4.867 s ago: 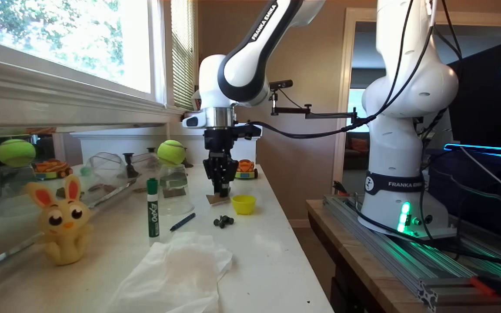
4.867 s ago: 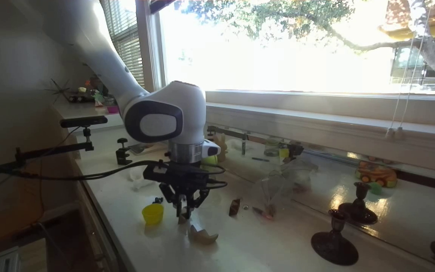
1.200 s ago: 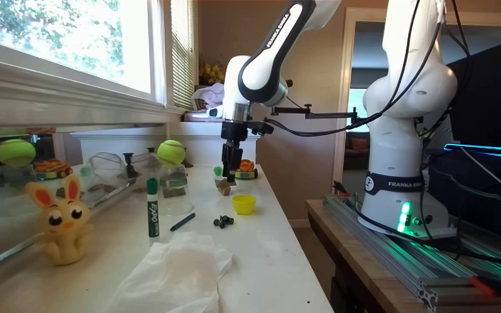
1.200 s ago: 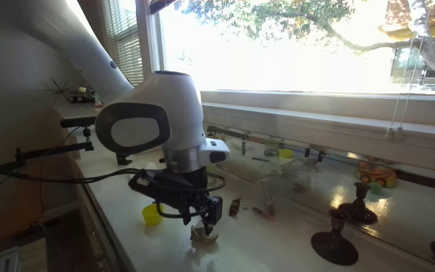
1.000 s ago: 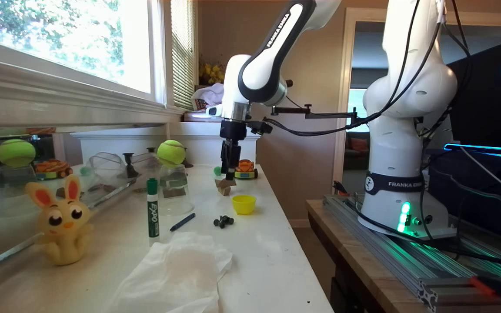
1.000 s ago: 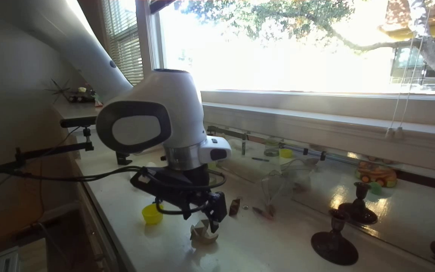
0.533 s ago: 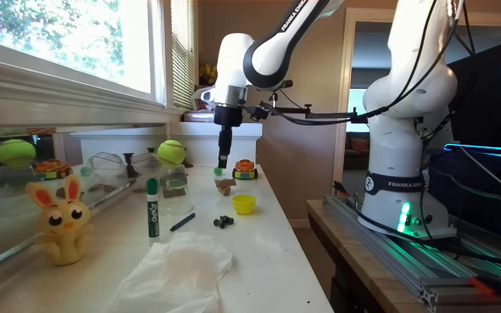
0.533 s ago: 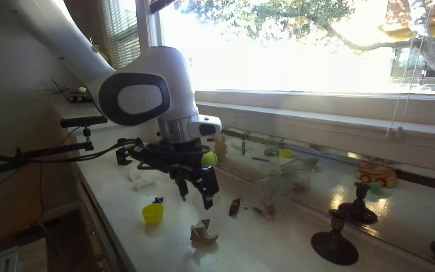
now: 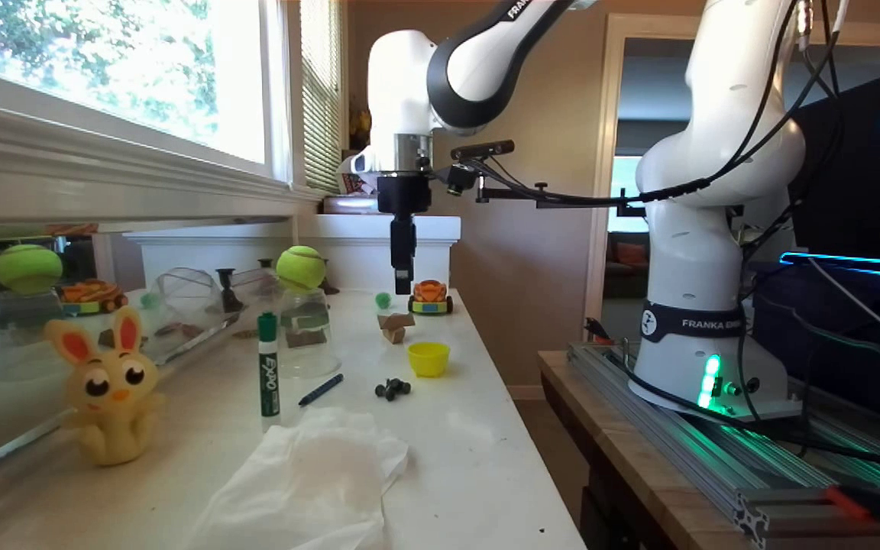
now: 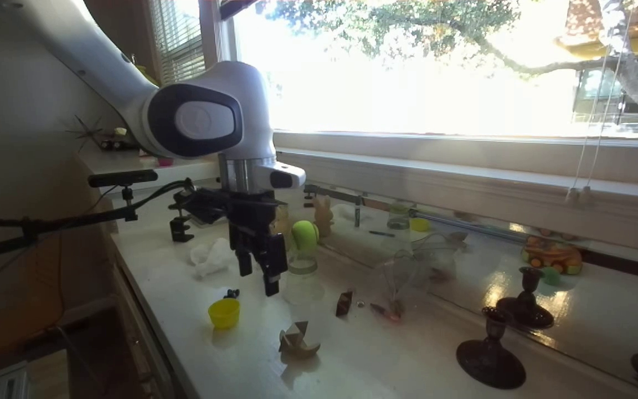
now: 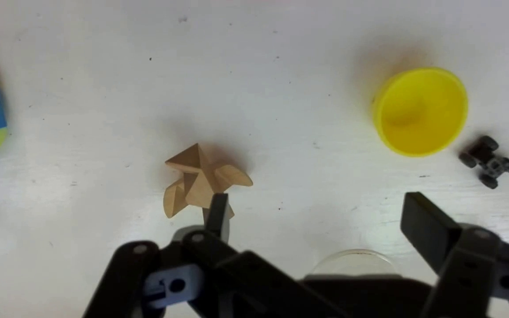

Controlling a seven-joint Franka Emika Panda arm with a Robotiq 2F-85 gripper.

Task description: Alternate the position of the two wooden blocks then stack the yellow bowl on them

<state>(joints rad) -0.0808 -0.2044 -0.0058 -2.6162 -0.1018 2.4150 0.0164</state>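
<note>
Left of centre in the wrist view, a faceted wooden block (image 11: pixel 201 189) sits across a curved wooden block (image 11: pixel 234 176), the two touching; how deeply they nest cannot be told. The faceted block's sharp corner points to the top of that frame, while the curved block's long axis slants from lower left to upper right, a rounded tip showing at each side. In an exterior view the two wooden blocks (image 10: pixel 299 341) lie low, near the middle of the frame. The yellow bowl (image 11: pixel 422 112) stands at upper right of the wrist view, mouth up, well apart from the blocks and just beside a small black four-wheeled toy (image 11: pixel 488 161).

The gripper (image 11: pixel 314 221) has its fingers spread wide. In both exterior views it points down, raised above the white countertop (image 9: pixel 478 458) and apart from the blocks. In an exterior view the Franka arm (image 9: pixel 478 80) slants in from the top, its wrist nearly vertical.
</note>
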